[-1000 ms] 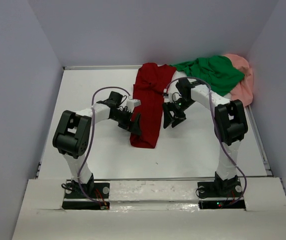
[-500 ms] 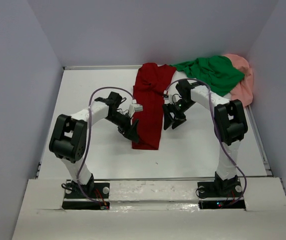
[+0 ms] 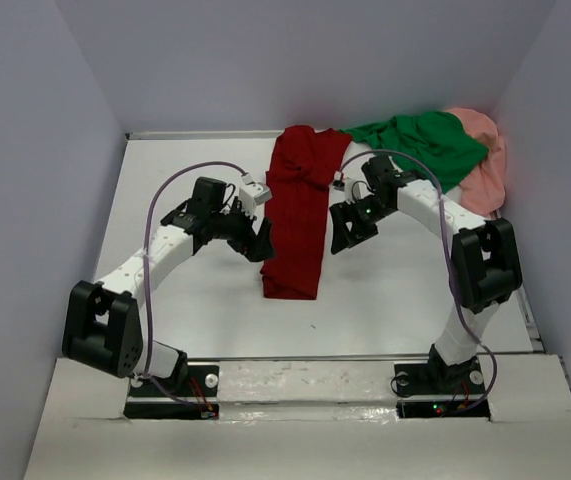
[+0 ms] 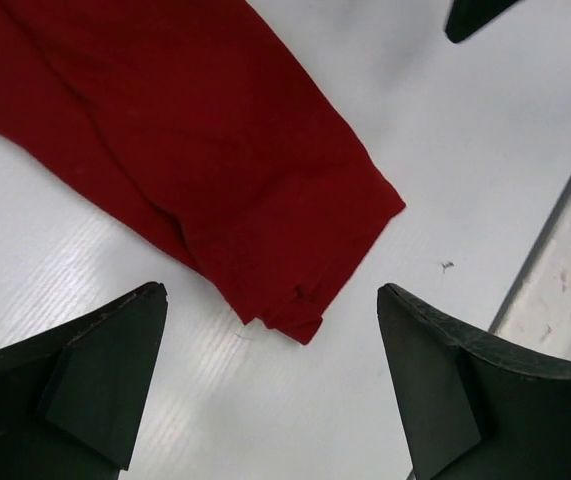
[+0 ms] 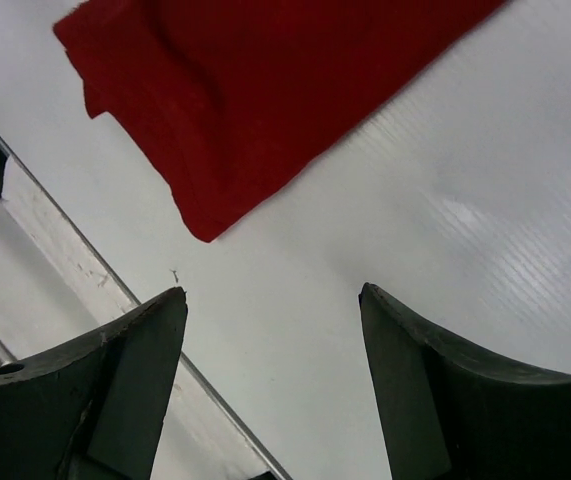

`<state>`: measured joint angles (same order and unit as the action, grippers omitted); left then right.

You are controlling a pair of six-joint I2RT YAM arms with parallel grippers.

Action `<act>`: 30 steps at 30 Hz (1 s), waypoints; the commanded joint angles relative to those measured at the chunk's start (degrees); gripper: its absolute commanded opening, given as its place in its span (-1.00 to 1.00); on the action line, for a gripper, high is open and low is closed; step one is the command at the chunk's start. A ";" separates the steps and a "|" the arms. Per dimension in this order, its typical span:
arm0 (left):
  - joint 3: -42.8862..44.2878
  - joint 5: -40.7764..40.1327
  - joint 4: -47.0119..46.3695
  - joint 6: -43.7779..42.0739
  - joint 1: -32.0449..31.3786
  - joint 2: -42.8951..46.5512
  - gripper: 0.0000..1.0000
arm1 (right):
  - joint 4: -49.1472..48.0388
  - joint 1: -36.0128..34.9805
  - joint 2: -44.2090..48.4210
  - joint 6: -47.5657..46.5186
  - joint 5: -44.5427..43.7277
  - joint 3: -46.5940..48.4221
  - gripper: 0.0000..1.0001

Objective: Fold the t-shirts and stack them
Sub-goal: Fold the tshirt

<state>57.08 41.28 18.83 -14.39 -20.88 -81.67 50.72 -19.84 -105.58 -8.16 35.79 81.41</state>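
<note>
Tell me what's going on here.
Two robot arms are working on t-shirts. The red shirt lies as a long folded strip in the middle, with the left end effector beside its left edge and the right end effector beside its right edge, both open and empty. The green shirt and pink shirt sit crumpled at the far right, not yet folded.

**Clearance: tabletop**

Open: bare table (image 3: 165, 165) to the left and near-right of the dark red shirt (image 3: 297, 215).
Blocked: dark red shirt lying down the centre; green shirt (image 3: 420, 145) and pink shirt (image 3: 485, 170) heaped far-right; 2 side walls (image 3: 35, 200).
</note>
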 commanded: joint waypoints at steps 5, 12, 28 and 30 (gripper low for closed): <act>-4.87 -7.27 -12.15 7.36 0.32 8.10 0.93 | -13.96 0.32 9.51 0.25 5.16 -7.65 0.51; -7.69 -7.09 -13.56 7.01 1.46 7.31 0.94 | -11.96 0.32 8.03 -1.06 14.97 -7.84 0.52; -8.30 -14.04 -14.79 9.29 4.45 1.25 0.93 | -14.33 -4.23 1.44 2.63 6.93 -8.55 0.49; -8.13 -14.03 -14.61 9.12 4.45 -0.15 0.93 | -14.07 -5.65 0.29 2.98 5.70 -8.20 0.49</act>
<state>48.86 27.81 5.39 -5.58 -16.71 -80.42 38.41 -22.52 -103.42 -5.93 44.10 73.01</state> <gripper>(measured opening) 0.967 0.745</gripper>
